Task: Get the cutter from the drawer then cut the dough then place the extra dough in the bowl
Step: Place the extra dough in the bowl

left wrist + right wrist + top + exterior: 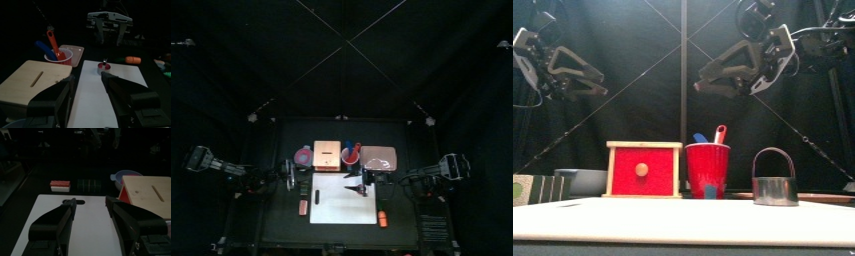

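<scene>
A black back curtain [342, 60] closes the booth at 12 o'clock and hangs in soft vertical folds in the front view. Black side curtains [205, 110] hang at 9 and 3 o'clock. A small white surface [285, 218] sits toward 6 o'clock in the top view. It catches most of the light, and the cloth around it is dim.

The wooden box [643, 170] hides part of the bowl [580, 182] (front view).

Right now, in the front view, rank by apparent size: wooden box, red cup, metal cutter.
1. Pale wooden box with red drawer front.
2. Red plastic cup.
3. Round metal wire-handled cutter.
</scene>
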You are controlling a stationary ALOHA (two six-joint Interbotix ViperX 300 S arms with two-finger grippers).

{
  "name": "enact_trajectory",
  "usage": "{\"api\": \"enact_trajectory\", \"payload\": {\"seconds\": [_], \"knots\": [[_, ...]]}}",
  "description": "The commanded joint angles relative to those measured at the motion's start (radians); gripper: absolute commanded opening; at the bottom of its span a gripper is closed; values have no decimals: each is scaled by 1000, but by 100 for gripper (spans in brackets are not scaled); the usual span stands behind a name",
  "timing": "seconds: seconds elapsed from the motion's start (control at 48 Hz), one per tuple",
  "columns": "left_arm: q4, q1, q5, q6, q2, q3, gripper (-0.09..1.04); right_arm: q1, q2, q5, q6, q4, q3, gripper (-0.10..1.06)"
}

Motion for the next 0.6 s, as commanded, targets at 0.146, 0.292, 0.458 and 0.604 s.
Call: {"api": "enact_trajectory", "payload": {"seconds": [0.146, 0.292, 0.458, 0.604], "knots": [[6, -6, -11, 2, 11, -49, 84, -17, -15, 18, 0, 15, -12, 86], [5, -6, -9, 2, 9, -58, 84, -25, -14, 63, -2, 14, -17, 86], [0, -8, -11, 0, 11, -57, 84, -29, -14, 89, -3, 9, -23, 86], [-11, -6, -9, 0, 11, -51, 84, -31, -14, 91, -3, 8, -26, 86]]}}
